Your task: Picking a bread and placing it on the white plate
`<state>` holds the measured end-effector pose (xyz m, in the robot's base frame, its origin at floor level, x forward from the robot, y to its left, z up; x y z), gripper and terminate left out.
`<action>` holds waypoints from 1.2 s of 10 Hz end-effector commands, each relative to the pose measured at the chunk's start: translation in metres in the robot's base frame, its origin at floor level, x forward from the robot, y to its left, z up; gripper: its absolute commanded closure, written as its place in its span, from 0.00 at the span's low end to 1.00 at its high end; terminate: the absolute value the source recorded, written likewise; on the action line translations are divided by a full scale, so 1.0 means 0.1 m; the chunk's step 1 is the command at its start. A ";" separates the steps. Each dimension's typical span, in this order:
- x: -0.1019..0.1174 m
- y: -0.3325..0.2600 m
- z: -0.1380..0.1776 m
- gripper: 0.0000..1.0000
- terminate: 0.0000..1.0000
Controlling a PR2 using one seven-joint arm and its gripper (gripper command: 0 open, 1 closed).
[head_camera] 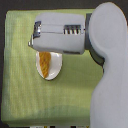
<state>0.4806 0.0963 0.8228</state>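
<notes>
Your one visible arm (107,75) comes in from the exterior view's lower right as a broad pale grey column, rises along that side, and bends at a rounded joint near the top right corner. From that bend the forearm and wrist housing reach across toward the exterior view's left, lying roughly level across the upper part of the frame, with a dark slotted band where the housing meets the joint. Your gripper (32,37) sits at the far left end of that housing, and you cannot tell from here how its jaws stand.
</notes>
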 end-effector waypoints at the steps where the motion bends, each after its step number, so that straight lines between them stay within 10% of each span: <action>1: 0.40 -0.54 0.91 0.00 0.00; 12: 0.16 -3.10 0.85 0.00 0.00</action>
<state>0.5114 -0.1096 0.9122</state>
